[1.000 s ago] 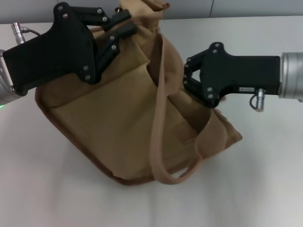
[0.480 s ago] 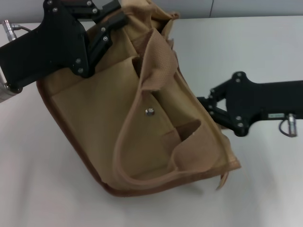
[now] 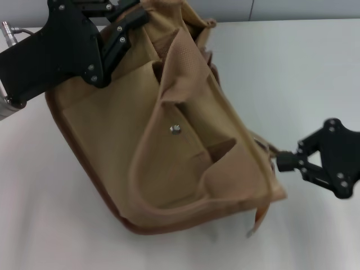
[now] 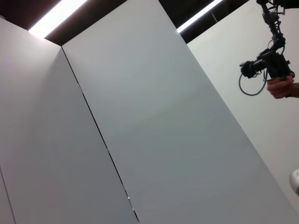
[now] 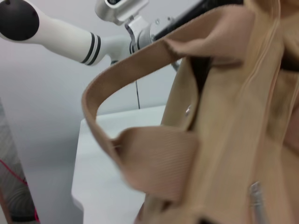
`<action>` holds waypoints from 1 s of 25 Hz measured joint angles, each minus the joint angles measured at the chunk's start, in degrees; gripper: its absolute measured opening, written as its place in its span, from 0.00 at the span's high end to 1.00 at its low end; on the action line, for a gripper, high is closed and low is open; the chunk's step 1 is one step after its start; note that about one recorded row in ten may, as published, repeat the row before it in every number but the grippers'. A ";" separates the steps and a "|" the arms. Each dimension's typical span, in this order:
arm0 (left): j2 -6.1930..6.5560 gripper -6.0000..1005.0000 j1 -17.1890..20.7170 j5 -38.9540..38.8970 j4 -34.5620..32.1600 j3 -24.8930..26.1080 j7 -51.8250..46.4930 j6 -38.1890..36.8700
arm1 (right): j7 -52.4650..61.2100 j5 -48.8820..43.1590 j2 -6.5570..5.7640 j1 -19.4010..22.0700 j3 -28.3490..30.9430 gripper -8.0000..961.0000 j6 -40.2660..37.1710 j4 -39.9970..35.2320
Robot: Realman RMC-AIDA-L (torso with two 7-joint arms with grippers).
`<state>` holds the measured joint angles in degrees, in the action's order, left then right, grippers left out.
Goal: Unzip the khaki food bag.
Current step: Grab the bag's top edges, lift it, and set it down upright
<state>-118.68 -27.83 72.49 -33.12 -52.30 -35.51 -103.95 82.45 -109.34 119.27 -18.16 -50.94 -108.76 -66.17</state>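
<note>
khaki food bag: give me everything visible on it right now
The khaki food bag is a boxy tan canvas tote with darker brown edge trim, hanging tilted over the white table, front panel toward the head camera. A pocket with a metal snap faces the head camera; a wide webbing handle loops across it. The left gripper clamps its far top corner. The right gripper is at its right end by the zip; the right wrist view shows a silver zipper pull.
</note>
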 joint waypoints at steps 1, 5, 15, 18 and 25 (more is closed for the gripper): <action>-0.03 0.78 -0.02 -0.14 0.14 -0.02 0.00 -0.02 | 0.01 -0.63 0.00 0.26 0.83 1.00 -0.55 0.00; -0.05 0.77 -0.06 -0.36 0.45 -0.27 0.00 -0.29 | 0.13 0.73 -0.01 1.00 5.31 1.00 -1.36 2.11; -0.06 0.77 0.19 -0.37 1.06 -0.43 0.08 -0.76 | 1.84 1.41 -0.27 0.11 12.92 0.78 8.82 6.58; -0.05 0.77 0.29 -0.37 1.06 -0.42 0.09 -1.01 | -0.38 -2.63 -0.15 -0.32 12.55 0.71 13.66 6.72; 0.03 0.77 0.26 -0.37 1.07 -0.13 0.09 -1.68 | -1.27 -6.59 -0.09 -4.22 9.26 0.54 15.80 9.63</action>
<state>-118.65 -27.56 72.13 -32.04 -52.43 -35.41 -105.63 81.18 -115.93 119.18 -22.39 -41.68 -92.96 -56.54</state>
